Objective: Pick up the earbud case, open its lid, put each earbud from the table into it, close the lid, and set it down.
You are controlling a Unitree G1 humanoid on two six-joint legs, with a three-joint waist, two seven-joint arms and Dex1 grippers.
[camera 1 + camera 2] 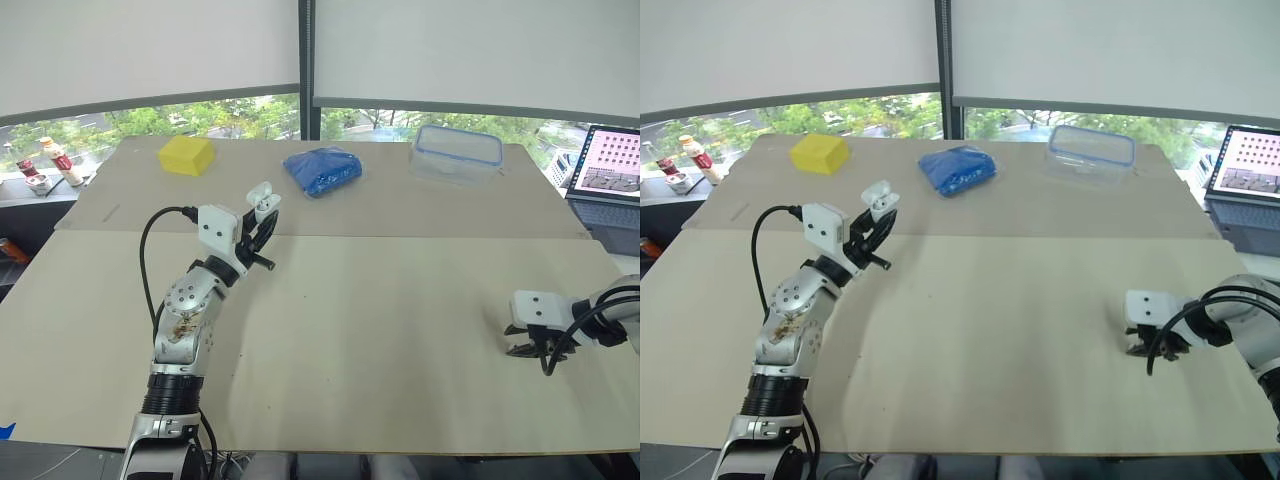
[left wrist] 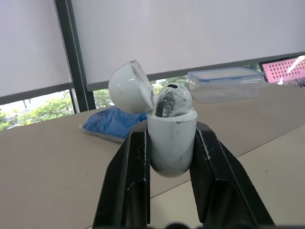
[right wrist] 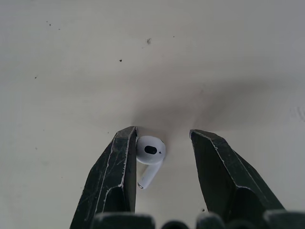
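- Across the worktop (image 1: 380, 330), flat and tan: two work spots, far left and near right, well apart.
- At the far left, raised clear of the worktop: the left tool (image 1: 258, 228), pinching the earbud case (image 2: 171, 140) by its two sides and holding it upright.
- At the near right, low over the worktop: the right tool (image 1: 526, 347), spread, straddling the loose earbud (image 3: 148, 156).
- Turns on that straddle, by the look of it. Lies between the two fingers, close against one, with a clear gap to the other. Points its stem back toward the wrist, roughly along the fingers, so a squeeze would likely catch it across the short way. Falls to the right arm, much the nearer. Calls afterward for a carry left to the case.
- Of the case: white, rounded, scuffed grey, with the lid (image 2: 129, 88) tipped back on its hinge, open.
- In the case: the seated earbud (image 2: 172, 100), head up and smudged dark. No telling how much room is beside it.
- Of the loose earbud: white, glossy, on its side on the worktop, dark oval grille facing up.
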